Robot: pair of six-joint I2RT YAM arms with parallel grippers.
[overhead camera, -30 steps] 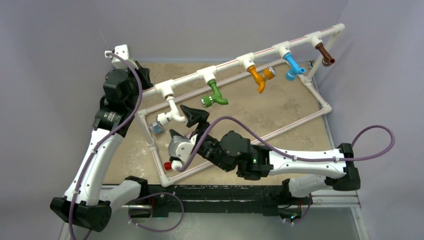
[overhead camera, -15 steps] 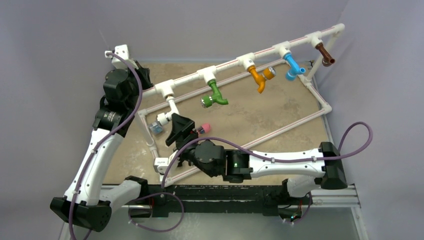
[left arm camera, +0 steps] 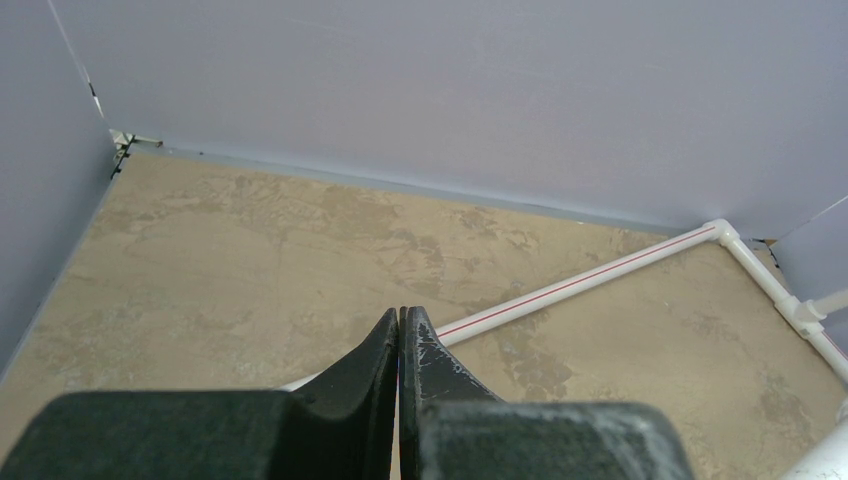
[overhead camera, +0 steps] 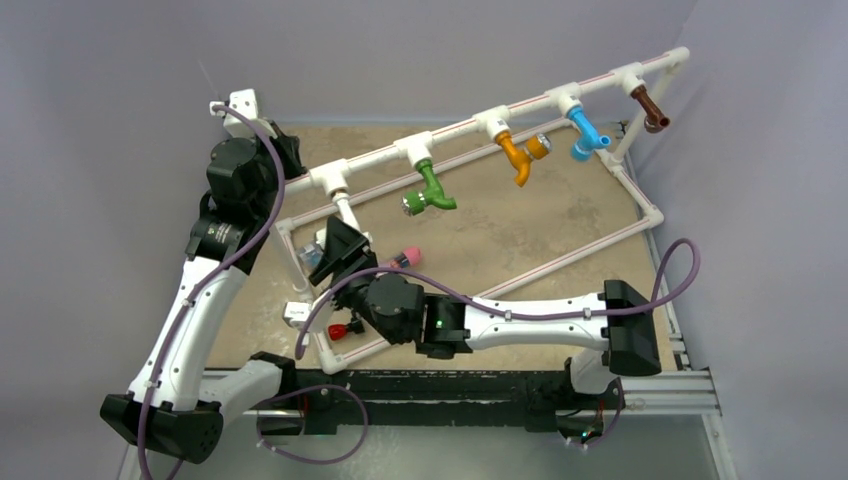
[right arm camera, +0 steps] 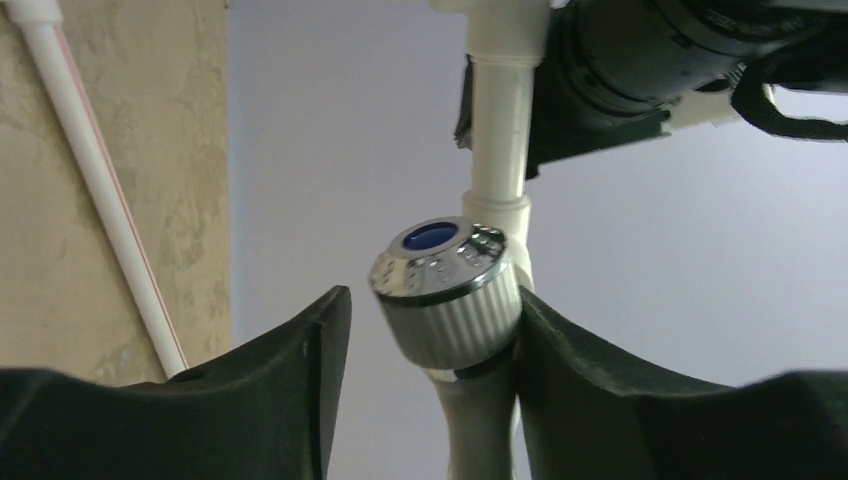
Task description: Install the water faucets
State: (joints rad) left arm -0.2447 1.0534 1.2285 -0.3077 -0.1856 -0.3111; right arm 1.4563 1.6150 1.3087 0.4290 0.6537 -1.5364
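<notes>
Left end effector (left arm camera: pixel 400 318) pressed together above desk (left arm camera: pixel 220 250). White faucet (right arm camera: pixel 440 262) hangs at left end of pipe frame (overhead camera: pixel 462 127). Right end effector (right arm camera: pixel 432 298) apart around its knob, one finger touching. Green faucet (overhead camera: pixel 431 190), orange faucet (overhead camera: pixel 517 156), blue faucet (overhead camera: pixel 588 134), brown faucet (overhead camera: pixel 650 108) hang further right.

faucets (overhead camera: pixel 432 188) (overhead camera: pixel 517 158) (overhead camera: pixel 590 135) (overhead camera: pixel 652 108) (right arm camera: pixel 445 295): five
pipe frame (overhead camera: pixel 653 214): one
pink-capped cylinder (overhead camera: pixel 402 258): one
arms (overhead camera: pixel 195 310) (overhead camera: pixel 540 320): two
desk (overhead camera: pixel 560 215): one

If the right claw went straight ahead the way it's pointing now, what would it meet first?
The right claw would meet the white faucet's chrome knob first. The knob sits between the open fingers, close against one of them. How far in it sits is hard to judge.
</notes>
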